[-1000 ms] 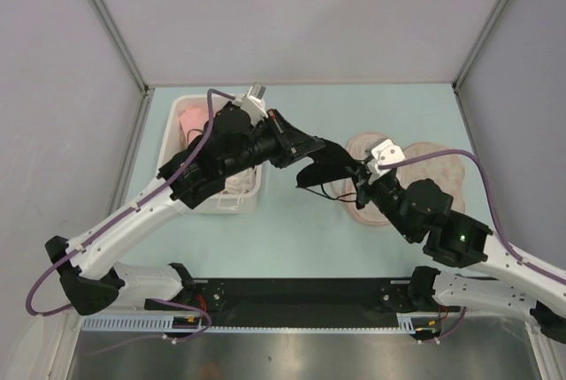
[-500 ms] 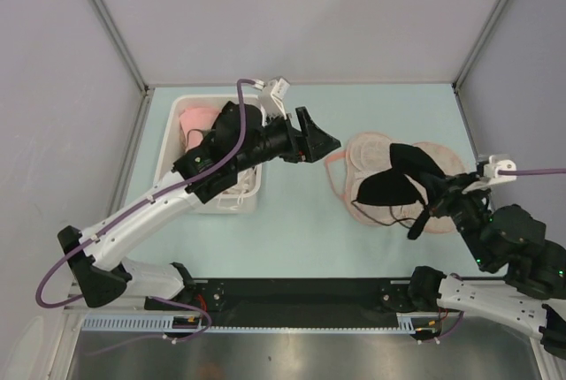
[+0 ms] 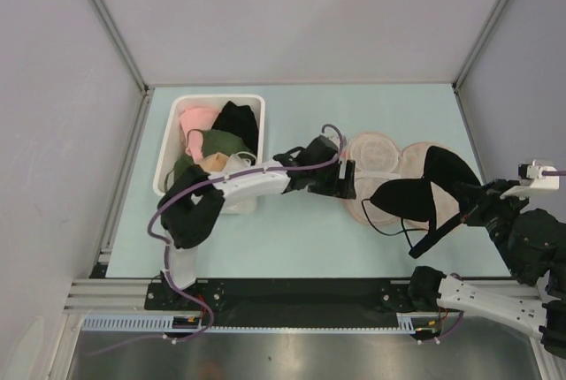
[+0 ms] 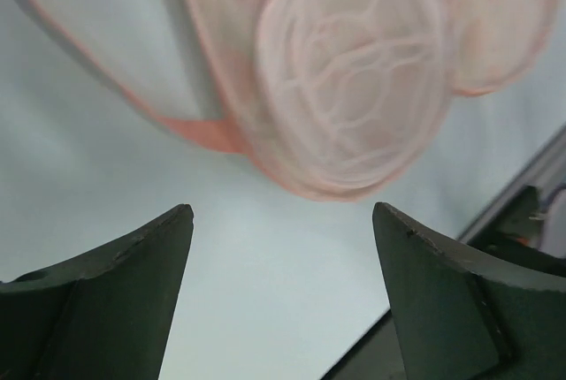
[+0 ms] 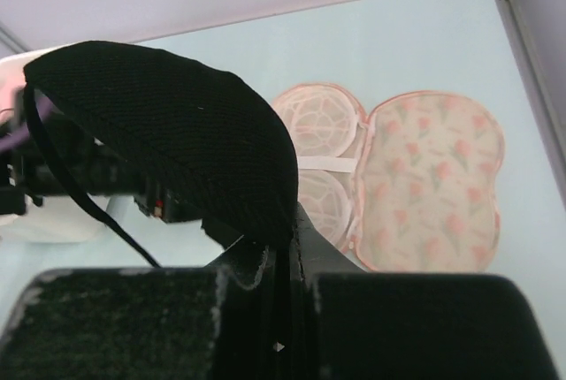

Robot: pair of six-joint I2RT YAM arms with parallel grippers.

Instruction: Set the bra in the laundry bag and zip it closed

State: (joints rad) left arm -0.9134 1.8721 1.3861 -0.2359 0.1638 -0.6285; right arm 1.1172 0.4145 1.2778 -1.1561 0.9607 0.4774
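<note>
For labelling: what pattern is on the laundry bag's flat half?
On the laundry bag: small orange-red flowers on beige-pink; best in right wrist view.

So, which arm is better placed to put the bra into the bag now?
The right: the right gripper holds the bra over the open laundry bag; the left gripper is open and empty beside it.

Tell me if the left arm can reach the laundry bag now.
Probably yes: the left gripper is open just short of the laundry bag, its rim facing the fingers with nothing between them; the bra hangs from the right gripper, further right.
</note>
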